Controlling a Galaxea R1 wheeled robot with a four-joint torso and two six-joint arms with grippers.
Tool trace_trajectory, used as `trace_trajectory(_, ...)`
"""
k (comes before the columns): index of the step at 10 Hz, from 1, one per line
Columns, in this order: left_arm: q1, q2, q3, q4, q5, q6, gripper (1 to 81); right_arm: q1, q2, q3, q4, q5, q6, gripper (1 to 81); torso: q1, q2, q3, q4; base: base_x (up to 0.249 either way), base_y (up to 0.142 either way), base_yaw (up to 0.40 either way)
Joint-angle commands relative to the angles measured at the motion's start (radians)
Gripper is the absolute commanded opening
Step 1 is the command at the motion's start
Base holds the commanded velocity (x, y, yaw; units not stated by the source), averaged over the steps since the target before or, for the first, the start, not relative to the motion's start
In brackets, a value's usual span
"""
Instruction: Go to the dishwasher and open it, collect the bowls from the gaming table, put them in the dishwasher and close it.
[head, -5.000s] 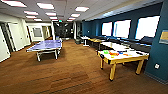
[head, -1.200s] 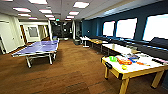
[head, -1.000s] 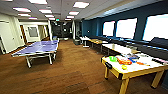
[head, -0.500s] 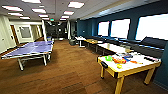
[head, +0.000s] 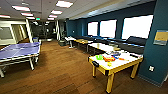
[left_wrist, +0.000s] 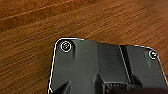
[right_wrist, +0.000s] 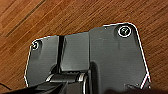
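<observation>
Two claws give nothing away: whether either is open or closed I cannot tell, with brown wood-plank floor (left_wrist: 30, 32) beneath both wrists. Outward, the head view has swung since a second ago, so the camera turned; the long white-topped, yellow-edged gaming desk (head: 130, 65) now sits at four o'clock, a bit farther away. Colourful items, perhaps the bowls (head: 99, 57), lie on it. Judging by this, the robot is not approaching to collect.

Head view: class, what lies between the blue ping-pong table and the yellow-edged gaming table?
In the head view, bare wooden floor separates the ping-pong table from the gaming table; nothing stands on that stretch.
</observation>
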Motion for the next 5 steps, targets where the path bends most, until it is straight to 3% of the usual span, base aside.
trace_trajectory(1,-0.064,-0.006,-0.006,0.002,0.035,0.002,81.1,0.058,0.001,0.004,-0.002,-0.046,0.001,81.1,0.000,0.000,0.000,0.000,0.000,0.000,-0.323)
trace_trajectory(5,-0.064,-0.006,-0.006,0.002,0.035,0.003,81.1,0.058,0.002,0.005,-0.003,-0.046,0.001,81.1,0.000,0.000,0.000,0.000,0.000,0.000,-0.323)
